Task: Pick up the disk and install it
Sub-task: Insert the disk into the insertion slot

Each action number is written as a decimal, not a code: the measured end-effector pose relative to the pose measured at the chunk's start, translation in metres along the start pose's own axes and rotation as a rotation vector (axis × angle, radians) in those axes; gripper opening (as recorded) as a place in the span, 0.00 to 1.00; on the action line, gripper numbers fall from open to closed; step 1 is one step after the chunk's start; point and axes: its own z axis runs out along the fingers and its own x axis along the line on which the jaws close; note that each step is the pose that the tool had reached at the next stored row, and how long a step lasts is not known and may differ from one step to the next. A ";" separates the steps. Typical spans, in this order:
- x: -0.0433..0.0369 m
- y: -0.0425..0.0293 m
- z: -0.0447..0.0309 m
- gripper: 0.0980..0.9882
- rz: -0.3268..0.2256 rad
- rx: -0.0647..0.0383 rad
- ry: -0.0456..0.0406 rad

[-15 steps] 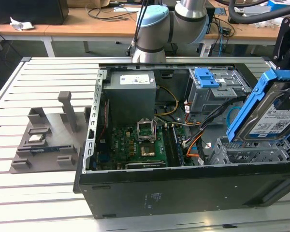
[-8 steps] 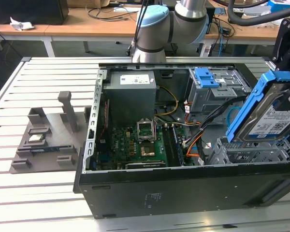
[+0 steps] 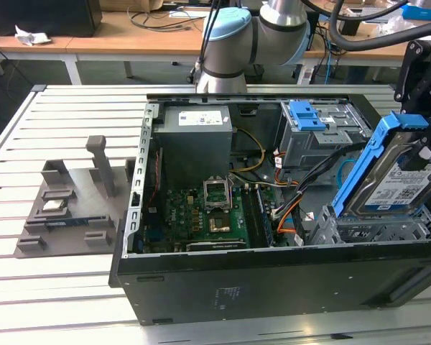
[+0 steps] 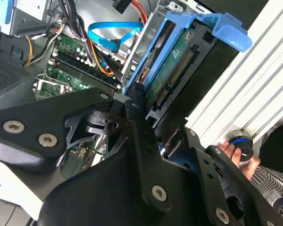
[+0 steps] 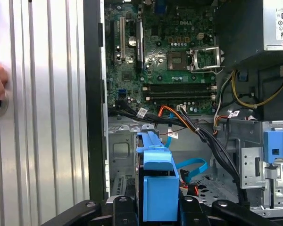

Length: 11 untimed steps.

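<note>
The pick looks done. The disk [image 3: 396,188] is off the table and hangs tilted, its blue bracket [image 3: 377,162] uppermost, over the near corner of the open computer case [image 3: 273,287] at the exterior view's right. It is pinched in the gripper [image 3: 425,144], whose black fingers [image 5: 188,207] press against either side of the bracket in the first wrist view. The install is what is left: the disk sits above the bare metal drive cage [image 3: 366,233] and is not seated in it, so I judge the task roughly half done. Deeper in the case lie the motherboard [image 3: 208,208] and, at the far side, the grey power supply [image 3: 197,133]. A grey parts tray [image 3: 65,208] rests on the slatted table [image 3: 57,115] at the exterior view's left. Several things are hard to read. The gripper is cut off by the exterior view's right edge, and its own black linkages cover the contact points in the second wrist view. The disk hides the slot beneath it, so I cannot tell whether its lower edge touches the cage. A person's hand [image 4: 236,154] rests on the table beside the case, on a small round thing with a blue ring [image 4: 239,142] that I cannot identify.
</note>
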 end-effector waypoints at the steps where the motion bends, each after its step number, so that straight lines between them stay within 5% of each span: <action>1: -0.0016 0.0000 0.0007 0.30 -0.001 0.000 0.0009; 11: -0.0043 0.0004 0.0109 0.30 -0.004 0.000 0.0014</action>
